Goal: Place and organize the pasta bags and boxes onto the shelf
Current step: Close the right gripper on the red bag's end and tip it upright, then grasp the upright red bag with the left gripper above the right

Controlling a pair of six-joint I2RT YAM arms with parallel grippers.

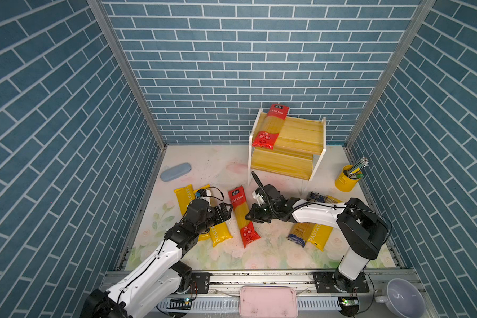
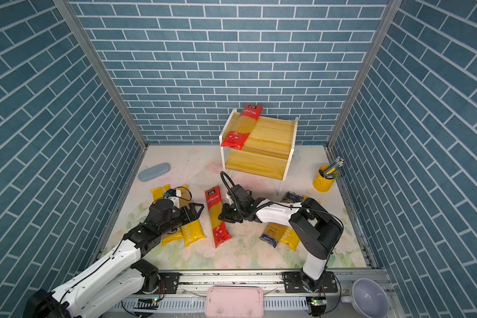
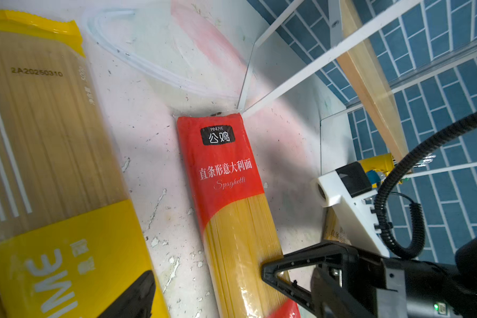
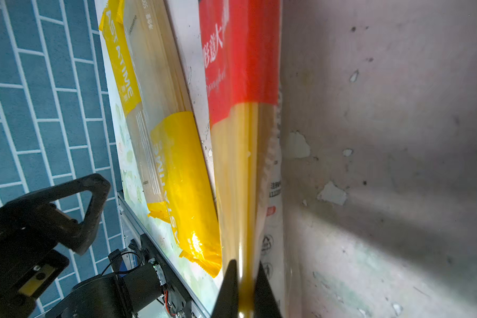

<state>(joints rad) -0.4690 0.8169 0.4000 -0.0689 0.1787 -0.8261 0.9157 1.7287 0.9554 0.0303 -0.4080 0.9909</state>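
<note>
Because a lift seems intended, the long red clear-middled spaghetti packet [image 1: 243, 220] at mid-table is pinched edgewise by the right gripper [image 1: 250, 216], the left gripper [image 1: 226, 210] held spread alongside; the yellowish two-tier shelf [image 1: 300, 135] is set at the far edge.

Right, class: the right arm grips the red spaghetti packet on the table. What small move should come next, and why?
Probably a short lift by the right gripper. Its jaws are shut on the long edge of the red packet, which lies on the table; the left gripper is open beside it. Lifting frees it for the shelf, where another red packet already lies.
</note>
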